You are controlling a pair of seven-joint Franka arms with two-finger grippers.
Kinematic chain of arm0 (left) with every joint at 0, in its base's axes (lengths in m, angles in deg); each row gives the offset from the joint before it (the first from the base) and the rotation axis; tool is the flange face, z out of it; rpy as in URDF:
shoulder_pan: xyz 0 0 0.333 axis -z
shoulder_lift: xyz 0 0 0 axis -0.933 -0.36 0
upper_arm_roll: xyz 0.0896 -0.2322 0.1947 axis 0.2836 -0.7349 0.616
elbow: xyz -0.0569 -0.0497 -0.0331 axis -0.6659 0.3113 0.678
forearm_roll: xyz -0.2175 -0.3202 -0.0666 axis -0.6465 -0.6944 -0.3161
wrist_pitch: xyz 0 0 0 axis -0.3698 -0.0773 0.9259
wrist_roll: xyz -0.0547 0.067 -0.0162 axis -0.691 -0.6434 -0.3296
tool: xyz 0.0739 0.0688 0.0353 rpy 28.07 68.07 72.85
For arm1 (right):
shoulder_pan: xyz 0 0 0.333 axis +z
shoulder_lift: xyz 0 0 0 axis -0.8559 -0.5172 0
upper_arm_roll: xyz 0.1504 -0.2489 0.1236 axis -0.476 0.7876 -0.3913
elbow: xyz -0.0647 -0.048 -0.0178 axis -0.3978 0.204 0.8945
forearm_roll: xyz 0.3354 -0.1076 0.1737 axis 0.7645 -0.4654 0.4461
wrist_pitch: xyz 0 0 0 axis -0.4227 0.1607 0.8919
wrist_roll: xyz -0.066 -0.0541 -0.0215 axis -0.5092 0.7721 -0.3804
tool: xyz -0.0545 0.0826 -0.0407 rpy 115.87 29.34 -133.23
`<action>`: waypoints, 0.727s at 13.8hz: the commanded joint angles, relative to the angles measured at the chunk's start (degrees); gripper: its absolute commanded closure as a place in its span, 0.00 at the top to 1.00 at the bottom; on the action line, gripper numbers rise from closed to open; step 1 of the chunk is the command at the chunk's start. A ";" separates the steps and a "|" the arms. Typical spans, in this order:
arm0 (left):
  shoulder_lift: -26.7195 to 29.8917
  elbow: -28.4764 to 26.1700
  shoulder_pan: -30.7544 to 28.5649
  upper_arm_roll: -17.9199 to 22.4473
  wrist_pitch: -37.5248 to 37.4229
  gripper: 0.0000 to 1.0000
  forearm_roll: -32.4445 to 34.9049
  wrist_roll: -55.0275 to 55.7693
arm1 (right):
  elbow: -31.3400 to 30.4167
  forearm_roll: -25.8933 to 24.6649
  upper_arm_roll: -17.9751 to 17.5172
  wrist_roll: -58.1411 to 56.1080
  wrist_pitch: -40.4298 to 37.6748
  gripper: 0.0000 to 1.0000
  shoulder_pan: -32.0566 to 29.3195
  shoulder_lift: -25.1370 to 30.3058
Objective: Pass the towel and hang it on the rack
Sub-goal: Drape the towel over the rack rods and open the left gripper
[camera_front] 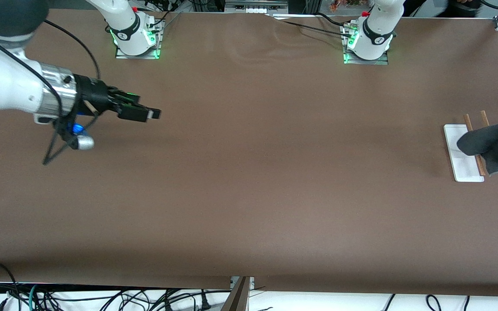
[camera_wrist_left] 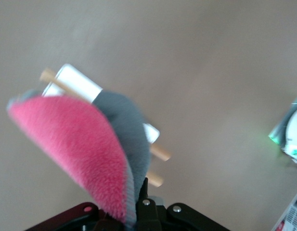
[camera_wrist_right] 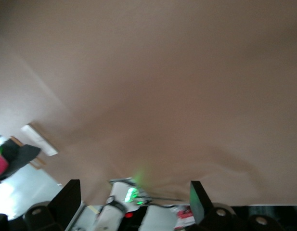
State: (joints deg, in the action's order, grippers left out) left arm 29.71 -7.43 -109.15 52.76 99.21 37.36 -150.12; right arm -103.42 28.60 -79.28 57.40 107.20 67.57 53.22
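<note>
Landmark is the rack (camera_front: 463,152): white flat base on the table (camera_front: 249,172) at the left arm's end, two brown rods (camera_front: 469,125) rising from it. Towel (camera_front: 493,146) is in the air directly over the rack, dark grey side draped across the base and rods, pink side turned toward the table edge. It is not on the rack; whether it touches the rods cannot be told. Left gripper (camera_wrist_left: 138,211) is above the rack, clamped on the towel's edge; in the left wrist view the towel (camera_wrist_left: 81,144) fans out from the fingers, pink face and grey reverse both showing, with the rack (camera_wrist_left: 81,84) under it. In the front view the left gripper itself is almost entirely out of frame. Right gripper (camera_front: 145,113) is well away from the rack, up over the right arm's end of the table, fingers spread wide with nothing between them, arm moving. Right wrist view shows both fingers (camera_wrist_right: 67,198) apart and the rack (camera_wrist_right: 40,140) small in the distance.
</note>
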 commanded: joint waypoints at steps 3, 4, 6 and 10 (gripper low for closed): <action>-6.64 3.07 -3.60 -1.02 4.49 0.00 0.59 -1.03 | -15.44 -17.98 1.71 -20.83 2.09 1.00 0.16 14.43; -7.43 3.25 -3.60 -1.02 4.85 0.46 0.42 -1.03 | -16.33 -20.45 2.59 -25.31 2.18 1.00 0.16 15.31; -7.88 3.86 -3.52 -1.02 4.86 1.00 -0.28 -0.85 | -17.13 -23.45 5.49 -33.49 3.32 1.00 0.16 15.76; -9.98 9.48 -3.51 -1.02 5.29 1.00 -0.28 -0.76 | -19.14 -28.82 6.20 -40.82 7.53 1.00 0.16 16.03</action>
State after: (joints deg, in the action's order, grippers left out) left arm 22.10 -2.51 -112.58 51.86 104.98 37.34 -150.50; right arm -119.74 1.62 -72.85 19.22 112.17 67.42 67.66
